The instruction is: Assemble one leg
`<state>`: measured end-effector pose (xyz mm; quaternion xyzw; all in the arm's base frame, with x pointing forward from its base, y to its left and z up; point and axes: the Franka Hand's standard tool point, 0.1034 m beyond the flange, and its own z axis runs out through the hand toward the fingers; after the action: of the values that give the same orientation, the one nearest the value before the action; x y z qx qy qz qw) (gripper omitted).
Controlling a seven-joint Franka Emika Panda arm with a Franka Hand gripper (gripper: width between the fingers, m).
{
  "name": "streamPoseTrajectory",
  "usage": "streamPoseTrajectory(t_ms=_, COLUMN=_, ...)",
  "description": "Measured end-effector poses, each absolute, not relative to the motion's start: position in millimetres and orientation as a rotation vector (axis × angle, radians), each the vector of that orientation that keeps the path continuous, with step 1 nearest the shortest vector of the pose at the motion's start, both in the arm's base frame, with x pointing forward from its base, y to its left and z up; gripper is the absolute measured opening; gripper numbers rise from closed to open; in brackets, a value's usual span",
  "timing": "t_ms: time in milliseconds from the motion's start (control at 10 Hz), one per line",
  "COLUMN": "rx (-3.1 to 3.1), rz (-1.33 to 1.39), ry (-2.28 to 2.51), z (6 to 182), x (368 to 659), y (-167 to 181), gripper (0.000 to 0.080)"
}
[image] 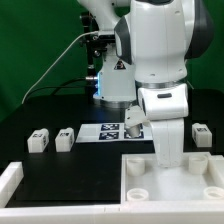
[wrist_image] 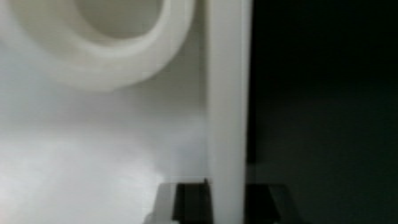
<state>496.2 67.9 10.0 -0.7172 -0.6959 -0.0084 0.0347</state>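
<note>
Three stubby white plastic legs lie loose on the black table [image: 50, 108]: one leg [image: 38, 140] and a second leg [image: 65, 137] at the exterior view's left, a third leg [image: 200, 132] at its right. All are apart from the gripper [image: 166, 158], which hangs low over the white rimmed tray [image: 15, 178]. Whether its jaws are parted or closed cannot be told. Each leg looks light, stiff and smooth, perhaps slippery. Its flat sides seem best to pinch. The wrist view shows matte white plastic with a round socket [wrist_image: 116, 30].
</note>
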Motion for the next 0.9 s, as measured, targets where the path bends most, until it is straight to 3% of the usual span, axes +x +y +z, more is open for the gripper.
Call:
streamPoseTrajectory(t_ms=300, rx=-2.207, rz=-0.038, ry=-2.143, z=9.0, x=495.6, y=64.5, gripper=0.0059)
streamPoseTrajectory(t_ms=400, rx=-2.208, rz=-0.038, ry=-2.142, z=8.9, x=495.7, y=64.2, gripper=0.0242)
streamPoseTrajectory(t_ms=500, rx=-2.208, rz=-0.038, ry=-2.142, z=8.9, x=495.6, y=64.0, gripper=0.0376)
streamPoseTrajectory(t_ms=600, rx=-2.208, rz=-0.038, ry=-2.141, z=8.8, x=495.6, y=63.9, gripper=0.0376)
streamPoseTrajectory(t_ms=700, rx=-2.209, rz=-0.038, ry=-2.141, z=8.8, x=495.6, y=63.8, gripper=0.0571)
streamPoseTrajectory(t_ms=800, rx=-2.209, rz=-0.038, ry=-2.141, z=8.7, x=495.6, y=63.7, gripper=0.0625)
streamPoseTrajectory(t_ms=900, rx=-2.209, rz=-0.038, ry=-2.140, z=8.7, x=495.6, y=63.6, gripper=0.0625)
